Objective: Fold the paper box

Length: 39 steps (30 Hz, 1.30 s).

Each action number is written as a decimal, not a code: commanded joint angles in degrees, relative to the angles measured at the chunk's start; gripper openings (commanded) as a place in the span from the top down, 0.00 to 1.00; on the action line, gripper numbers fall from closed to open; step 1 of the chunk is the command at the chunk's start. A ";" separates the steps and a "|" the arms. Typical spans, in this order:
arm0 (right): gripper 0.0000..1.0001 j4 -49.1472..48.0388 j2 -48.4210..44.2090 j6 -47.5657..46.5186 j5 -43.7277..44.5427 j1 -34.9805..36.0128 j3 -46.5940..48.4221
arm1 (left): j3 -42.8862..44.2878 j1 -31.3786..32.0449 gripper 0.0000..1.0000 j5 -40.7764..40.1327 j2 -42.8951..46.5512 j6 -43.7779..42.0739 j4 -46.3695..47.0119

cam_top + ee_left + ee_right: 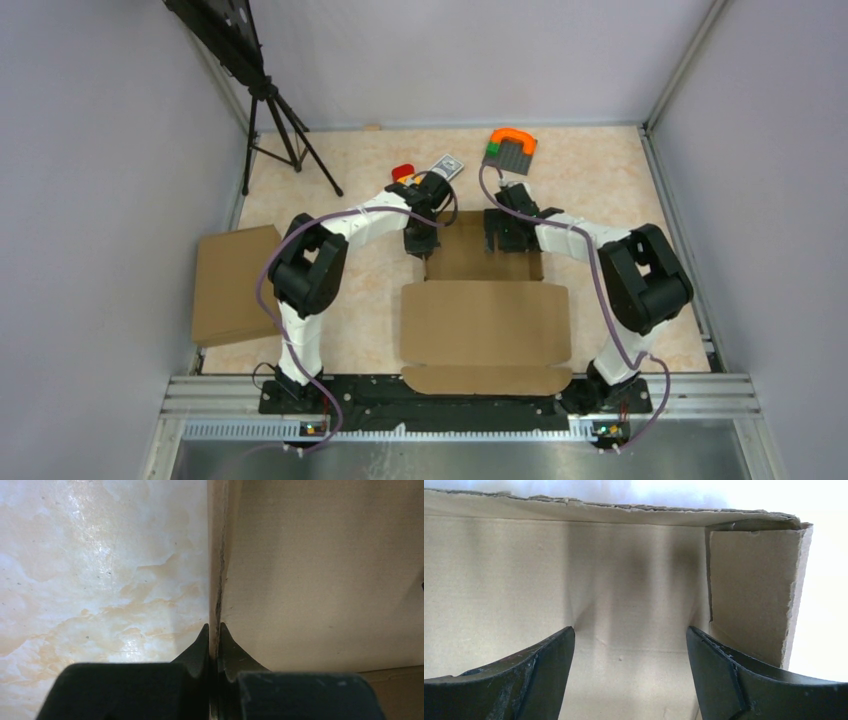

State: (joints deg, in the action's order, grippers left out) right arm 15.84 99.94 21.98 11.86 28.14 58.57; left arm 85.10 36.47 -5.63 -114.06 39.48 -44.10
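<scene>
Two brown cardboard pieces lie on the table (pixel 600 180): a spare box (pixel 232 285) at nine o'clock and the paper box (pixel 485 325) at centre. The paper box's broad near panel lies flat, with a flap at six o'clock and low, ragged-edged walls raised at its far end. The left gripper (pixel 213 627) pinches the left wall's thin edge. The right gripper (pixel 630 630) stands wide inside the right corner, holding nothing. From above, both far corners are hidden by the two grippers. A red piece (pixel 403 171) at twelve o'clock is too small to identify.
</scene>
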 commanded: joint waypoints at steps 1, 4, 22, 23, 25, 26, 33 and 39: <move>0.20 4.05 -2.53 -1.78 -3.02 -1.07 1.49 | 1.56 -0.70 1.00 -0.97 -0.38 -1.16 -4.36; 0.29 4.46 -2.65 -2.46 -3.97 -1.07 2.04 | 1.60 -0.70 1.00 -0.80 -0.54 -1.21 -4.34; 0.66 6.14 -8.01 -3.10 -6.84 -0.81 4.24 | 1.64 -0.70 1.00 -1.22 -0.85 -1.08 -4.50; 0.65 6.37 -8.27 -3.11 -6.72 -0.81 4.26 | 1.71 -0.67 1.00 -1.23 -0.82 -1.10 -4.55; 0.64 6.79 -9.13 -3.16 -6.26 -0.81 4.33 | 1.69 -0.69 1.00 -1.23 -0.86 -1.11 -4.51; 0.64 7.24 -9.68 -3.24 -6.02 -0.81 4.47 | 1.65 -0.70 1.00 -1.23 -0.84 -1.08 -4.51; 0.40 14.04 -14.44 -4.96 -0.30 -0.76 7.75 | 1.78 -0.65 1.00 -1.49 -0.87 -1.05 -4.75; 0.31 18.43 -16.70 -6.04 5.13 -1.70 7.28 | 1.76 -0.64 1.00 -2.13 -0.89 -0.73 -4.68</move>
State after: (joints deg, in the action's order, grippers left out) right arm 30.57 85.67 17.10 12.19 27.77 64.42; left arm 85.54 36.10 -7.16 -114.30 38.41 -46.48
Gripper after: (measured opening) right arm 0.675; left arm 0.015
